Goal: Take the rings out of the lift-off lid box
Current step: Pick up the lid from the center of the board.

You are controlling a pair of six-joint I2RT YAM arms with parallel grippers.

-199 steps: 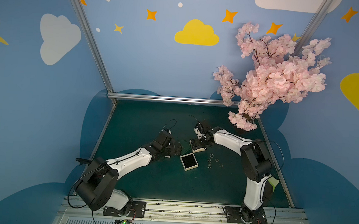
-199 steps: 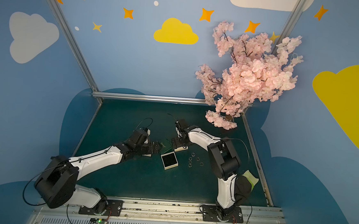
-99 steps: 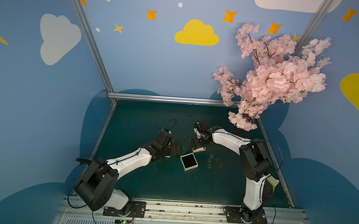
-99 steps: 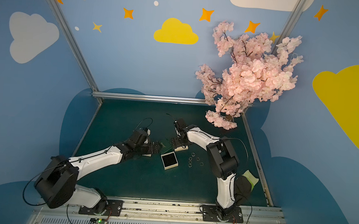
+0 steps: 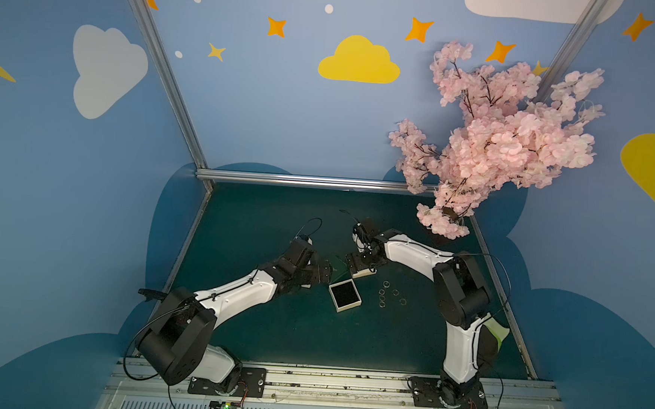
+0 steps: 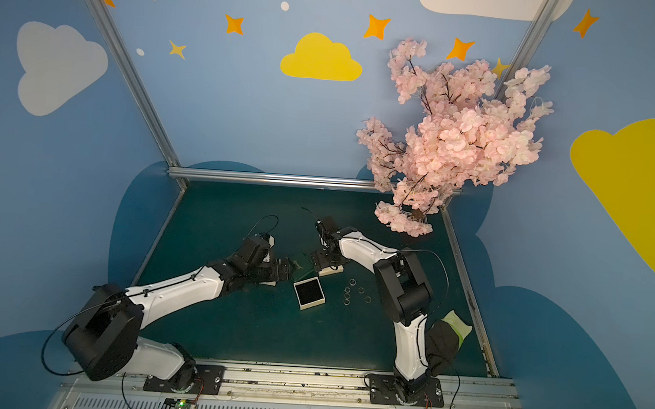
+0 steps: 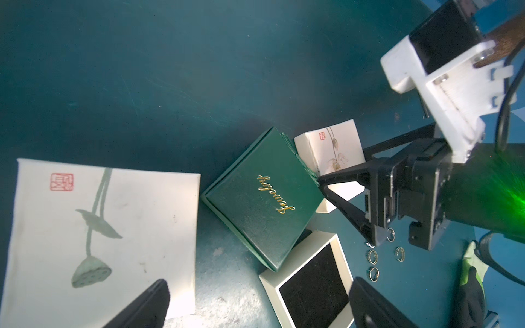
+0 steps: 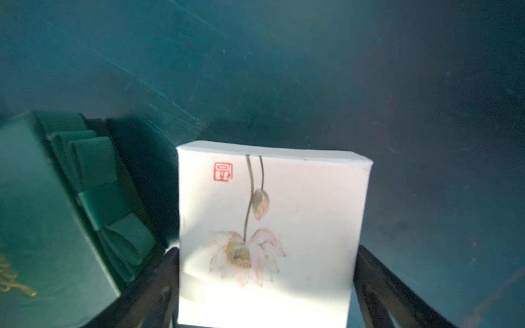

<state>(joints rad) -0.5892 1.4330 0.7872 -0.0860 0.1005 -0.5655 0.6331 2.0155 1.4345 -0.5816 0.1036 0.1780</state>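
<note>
Only the right arm has moved, its elbow and wrist creeping a little toward the middle of the worktop (image 5: 271,326). The left arm, the boxes and the rings lie as they did a second ago.

In both top views the rings (image 5: 395,292) lie loose on the worktop, just beside the open base (image 5: 345,295) of the lift-off lid box, on the right arm's side. The right tool (image 5: 360,261) hangs low over a small white box (image 5: 366,273). The left tool (image 5: 320,272) faces it, with a green box (image 6: 299,267) between them.

From the left wrist, the left tool (image 7: 258,281) is spread wide and empty, above what looks to be the lifted lid (image 7: 105,227) and a corner of the base. The base's black lining is bare, and several rings show on the worktop near the right tool.

From the right wrist, the right tool (image 8: 267,269) has one finger (image 8: 159,284) on each side of the white box, jaws wide and close against its walls. Whether they pinch it I cannot tell.

By my reading the rings are already out, so this small shift does nothing for them. The job looks finished, unless the white box holds more.
</note>
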